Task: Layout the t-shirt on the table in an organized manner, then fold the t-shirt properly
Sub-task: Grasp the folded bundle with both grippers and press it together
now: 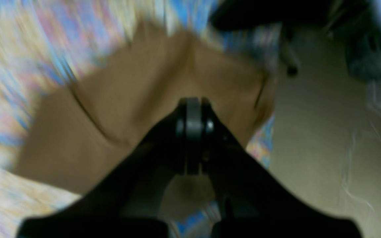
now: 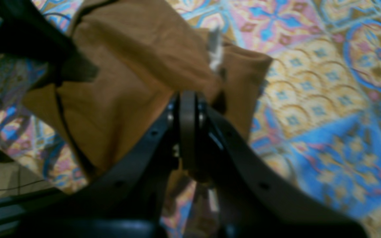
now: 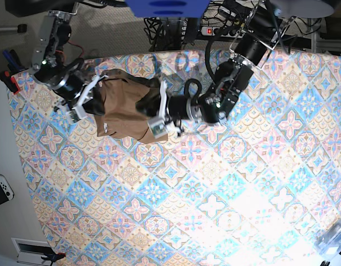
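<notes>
With the tan t-shirt point(image 3: 123, 111) bunched at the far left of the patterned table point(image 3: 226, 188), the left gripper point(image 1: 193, 102) and right gripper point(image 2: 188, 99), each pinched closed on its cloth, should draw apart evenly to spread it flat.

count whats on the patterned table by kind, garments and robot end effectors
garments: 1, the t-shirt, tan-brown and bunched on the table
end effectors: 2, the left end effector and the right end effector, each shut on the shirt's cloth
total: 3
</notes>
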Controlling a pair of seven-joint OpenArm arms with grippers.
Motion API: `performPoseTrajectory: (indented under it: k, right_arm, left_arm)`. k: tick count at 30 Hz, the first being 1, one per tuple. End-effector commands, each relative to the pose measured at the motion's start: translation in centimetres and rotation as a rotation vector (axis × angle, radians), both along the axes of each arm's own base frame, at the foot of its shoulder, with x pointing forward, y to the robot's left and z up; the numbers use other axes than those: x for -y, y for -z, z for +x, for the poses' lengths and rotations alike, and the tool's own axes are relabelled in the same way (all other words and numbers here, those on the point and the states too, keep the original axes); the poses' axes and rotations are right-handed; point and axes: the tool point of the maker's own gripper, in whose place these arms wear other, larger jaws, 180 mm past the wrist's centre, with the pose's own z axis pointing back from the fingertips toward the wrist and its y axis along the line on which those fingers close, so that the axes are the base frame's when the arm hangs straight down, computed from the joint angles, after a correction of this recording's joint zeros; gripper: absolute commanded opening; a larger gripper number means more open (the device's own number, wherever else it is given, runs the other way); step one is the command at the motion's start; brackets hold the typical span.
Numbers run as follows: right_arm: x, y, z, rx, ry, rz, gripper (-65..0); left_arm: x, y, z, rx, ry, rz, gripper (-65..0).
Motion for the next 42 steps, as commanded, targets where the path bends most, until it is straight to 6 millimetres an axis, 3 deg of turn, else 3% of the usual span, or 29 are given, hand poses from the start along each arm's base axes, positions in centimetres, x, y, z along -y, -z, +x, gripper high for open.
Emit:
performPoseTrajectory:
  k: [1, 4, 8, 11, 20, 28, 30, 35, 42]
  right_arm:
    - [-0.3, -1.3, 0.6, 0.051, -0.012, 0.024, -65.0]
    - [-0.5, -1.8, 1.0, 0.083, -0.009, 0.049, -65.0]
    - [-0.2, -0.7, 1.9, 0.067, 0.013, 0.082, -65.0]
    - [0.2, -0.4, 3.5, 0.068, 0.031, 0.1, -65.0]
    - [0.7, 1.5, 3.4, 0.016, 0.054, 0.119, -65.0]
    - [0.7, 1.2, 3.4, 0.023, 0.053, 0.116, -65.0]
    - [0.7, 0.3, 3.5, 0.048, 0.047, 0.108, -65.0]
    - [-0.6, -4.9, 4.6, 0.207, -0.006, 0.069, -65.0]
    - [-1.9, -5.3, 4.6, 0.218, -0.041, 0.074, -65.0]
  left_arm:
    - [0.8, -1.9, 0.6, 0.022, 0.001, -0.073, -65.0]
    - [0.5, -0.1, 0.4, -0.029, -0.01, -0.044, -65.0]
    - [0.1, 2.1, 0.4, -0.091, -0.025, -0.011, -65.0]
    - [0.1, 2.3, 0.3, -0.097, -0.025, -0.008, -65.0]
    - [0.1, 3.9, -0.6, -0.051, 0.019, 0.086, -65.0]
    - [0.3, 3.3, 0.3, -0.047, -0.008, 0.066, -65.0]
    - [0.3, 3.2, 0.3, -0.045, -0.008, 0.066, -65.0]
    - [0.4, 3.2, 0.3, -0.045, -0.007, 0.064, -65.0]
    - [0.4, 3.1, 0.4, -0.045, -0.009, 0.061, -65.0]
